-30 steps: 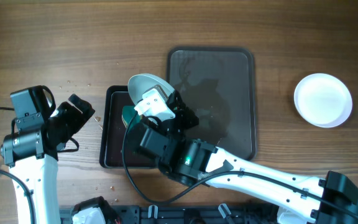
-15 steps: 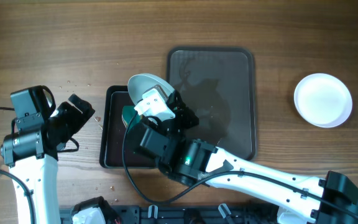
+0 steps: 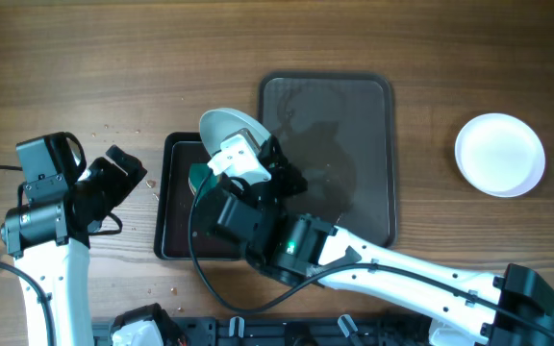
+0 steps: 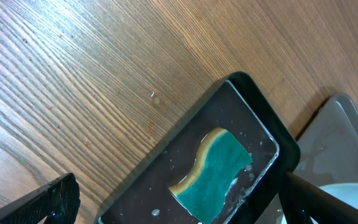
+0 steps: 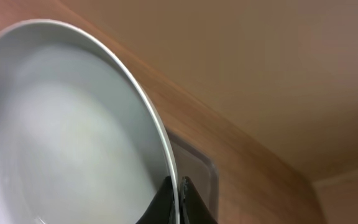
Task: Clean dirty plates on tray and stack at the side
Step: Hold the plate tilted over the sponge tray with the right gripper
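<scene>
Wooden table (image 3: 85, 58) is recorded as the working surface, with small water drops scattered just beyond the left gripper (image 3: 128, 171). The left gripper is seen with its fingers (image 4: 45, 202) spread wide, holding nothing and clear of the table. A teal sponge (image 4: 215, 169) is noted ahead of it, lying in the small black tray (image 4: 166, 168), framed between those fingers in the left wrist view. The right gripper (image 5: 178, 194) is clamped on the rim of a white plate (image 3: 227, 130), which is held tilted, above the black tray's far end. Whether a smear is present on it cannot be told. The large dark tray (image 3: 373, 207) lies just beside the right gripper, with wet marks on its floor. Another white plate (image 3: 499, 154) is set well apart from that gripper, past the large tray; how many are stacked there cannot be told.
</scene>
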